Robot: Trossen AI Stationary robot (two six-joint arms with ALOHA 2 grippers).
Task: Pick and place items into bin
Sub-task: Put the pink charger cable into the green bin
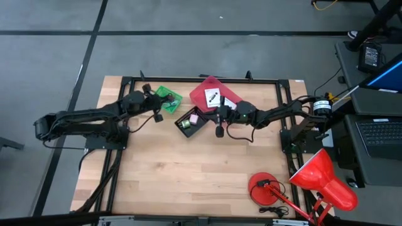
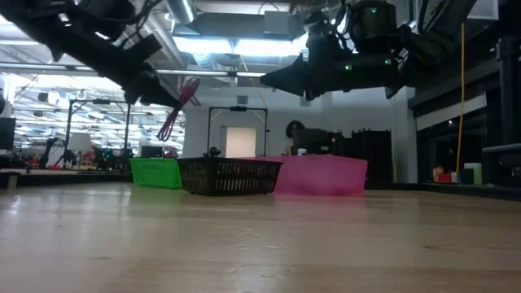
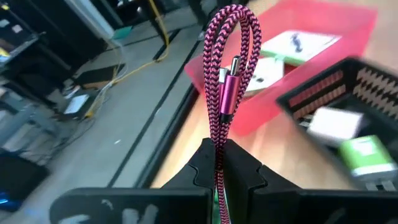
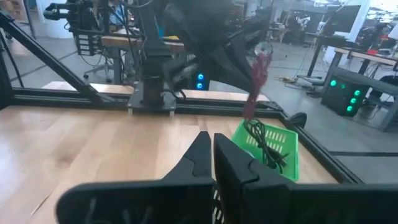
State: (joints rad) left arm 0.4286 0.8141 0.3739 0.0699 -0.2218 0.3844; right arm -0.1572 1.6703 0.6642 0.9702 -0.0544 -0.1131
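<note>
While the left gripper (image 3: 219,163) pinches the maroon cord (image 3: 229,74), open air surrounds it.

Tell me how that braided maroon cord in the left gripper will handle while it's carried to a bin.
The maroon cord is probably floppy: it hangs doubled in a loop from the left gripper, whose fingers are shut on it. It looks light, being thin. Its metal plug end may swing and catch on the mesh of the black basket.

Left hand (image 3: 219,163) pinches looped maroon cord (image 3: 229,68) before pink bin (image 3: 348,25).
</note>
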